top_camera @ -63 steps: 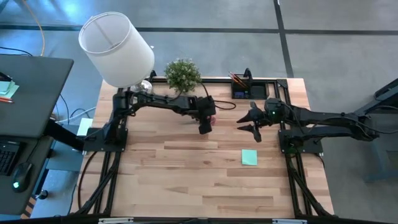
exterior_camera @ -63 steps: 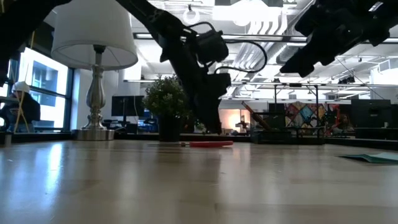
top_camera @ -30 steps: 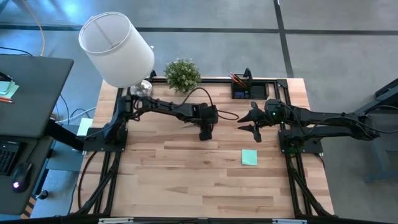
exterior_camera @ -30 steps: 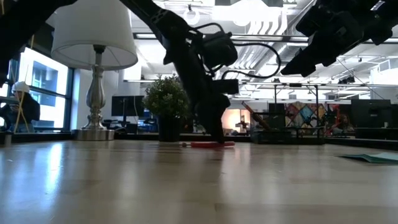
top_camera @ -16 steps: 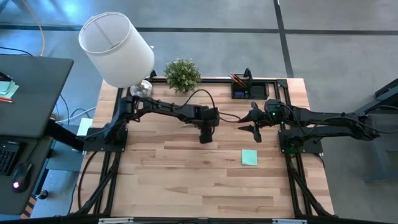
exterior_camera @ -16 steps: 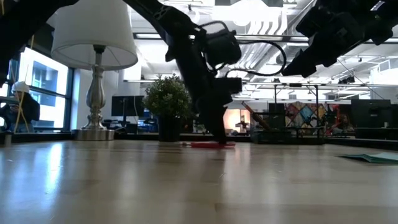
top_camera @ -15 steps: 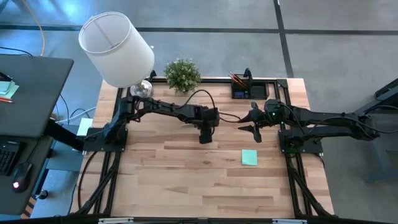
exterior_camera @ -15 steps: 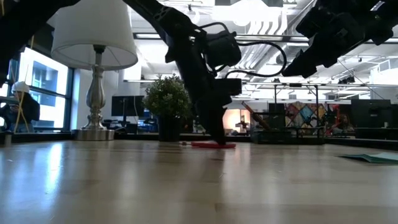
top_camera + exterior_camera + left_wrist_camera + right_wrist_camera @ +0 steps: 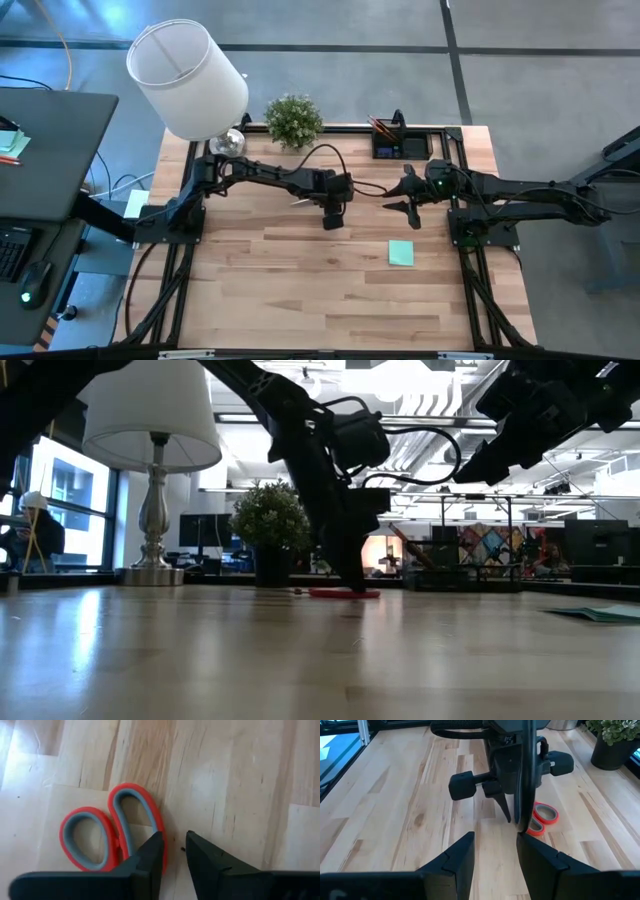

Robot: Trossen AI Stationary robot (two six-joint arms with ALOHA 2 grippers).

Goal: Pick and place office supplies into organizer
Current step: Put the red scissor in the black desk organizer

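Note:
Red-handled scissors (image 9: 107, 835) lie flat on the table near the plant, handles (image 9: 345, 593) toward the right arm. My left gripper (image 9: 174, 845) points steeply down at them, fingertips at the table and a narrow gap between them. The outer rim of one handle loop (image 9: 162, 862) runs into that gap beside one finger. My right gripper (image 9: 495, 842) hangs open above the table to the right (image 9: 400, 195), holding nothing. The black organizer (image 9: 400, 142) stands at the far edge with orange pencils in it. A mint-green sticky-note pad (image 9: 401, 253) lies flat nearer the front. My left gripper comes from above, slanting, with its fingers on either side of the outer rim of one handle loop (image 9: 161, 832). One finger (image 9: 150, 855) lies over that rim. Bare wood shows between the rim and the other finger. Whether a finger touches the rim I cannot tell.
A potted plant (image 9: 294, 120) and a white-shaded lamp (image 9: 187, 80) stand at the far left, close behind the left arm. The near half of the table (image 9: 300, 300) is bare wood. Black arm mounts stand at both side edges.
Two seconds ago my left gripper hung just above the scissors. It has come down to the table at their handle end and has hardly moved since. The scissors have shifted and turned slightly.

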